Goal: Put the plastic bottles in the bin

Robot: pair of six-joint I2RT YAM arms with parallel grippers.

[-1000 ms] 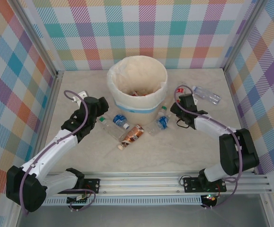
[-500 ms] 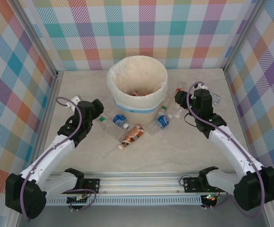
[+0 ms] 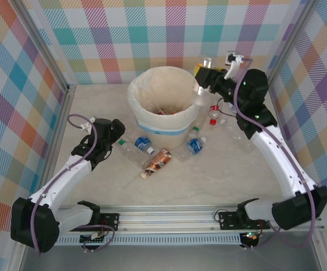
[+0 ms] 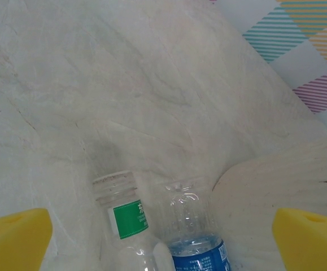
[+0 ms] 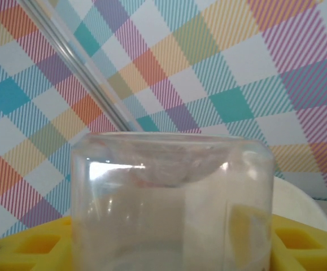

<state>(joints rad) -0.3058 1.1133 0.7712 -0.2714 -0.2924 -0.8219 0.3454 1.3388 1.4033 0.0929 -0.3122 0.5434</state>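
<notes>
Top external: my right gripper (image 3: 204,74) is up high at the far-right rim of the bin (image 3: 152,129), carrying a clear bottle (image 3: 202,91).
Right jaws: clenched on that bottle. On the right wrist view its clear body stands between the yellow pads (image 5: 30,244).
Held bottle position: on the rim line. From above I cannot tell whether it hangs inside or outside the mouth.
Left gripper (image 3: 117,138): low over the counter (image 3: 208,175), left of the bin. Jaws released and spread wide, gripping nothing.
Left wrist: 2 bottles lie side by side between the pads, a green-label bottle (image 4: 123,217) and a blue-label bottle (image 4: 192,231). The bin wall is just beside them.
Left to clear: a brown-label bottle (image 3: 157,160) in front of the bin and a red-capped bottle and others on its right. Some are already in the bin.
Risk 1: letting go here could land the bottle on the rim and bounce it back onto the counter. I would want it plainly over the mouth first.
Risk 2: closing the left jaws on the pair could pinch both bottles or squirt 1 away.
</notes>
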